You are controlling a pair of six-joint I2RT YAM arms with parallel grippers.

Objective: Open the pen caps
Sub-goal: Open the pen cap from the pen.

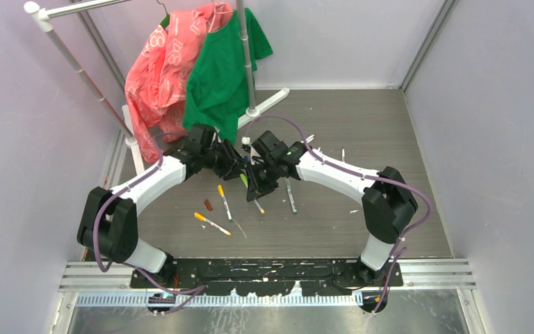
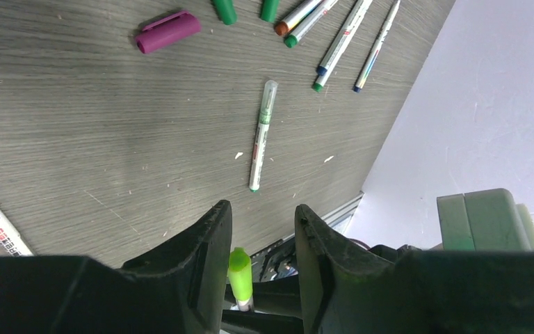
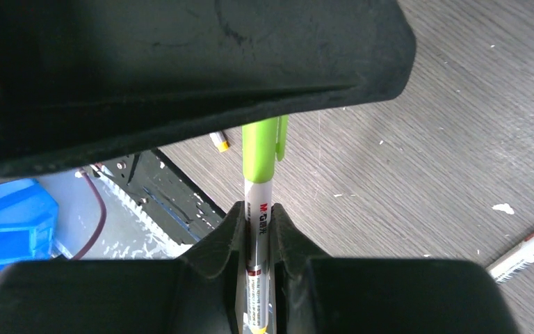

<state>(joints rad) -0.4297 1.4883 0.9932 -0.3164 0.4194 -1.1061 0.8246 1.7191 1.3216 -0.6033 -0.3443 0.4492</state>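
Top view: the step in hand appears to be setting the left fingers (image 1: 231, 164) onto the cap of the lime-capped pen (image 1: 244, 179), which hangs between the 2 wrists, clear of the bench (image 1: 334, 229). To do it well, line the 2 wrists up on the pen's axis before any pull. The left arm (image 1: 146, 184) and right arm (image 1: 334, 174) both reach forward and bend inward, so their tool ends meet nose to nose over mid-bench. An orange-tipped pen (image 1: 224, 201), a yellow-tipped pen (image 1: 212, 224) and a brown cap (image 1: 208, 204) lie just in front.

Left wrist view: the left fingers stand apart and grip nothing. The lime cap (image 2: 239, 268) sits in the gap, nearer 1 pad; contact cannot be confirmed. Centre the cap first, then close on the cap alone, not on the barrel. This wrist looks down at a purple cap (image 2: 168, 31) and a green-tipped pen (image 2: 261, 132) lying on the bench.

Right wrist view: the right fingers (image 3: 219, 243) are clamped on the white barrel (image 3: 259, 217) just below the cap, which is fully seated. This grip should hold firm while the other side pulls straight, without bending the pen
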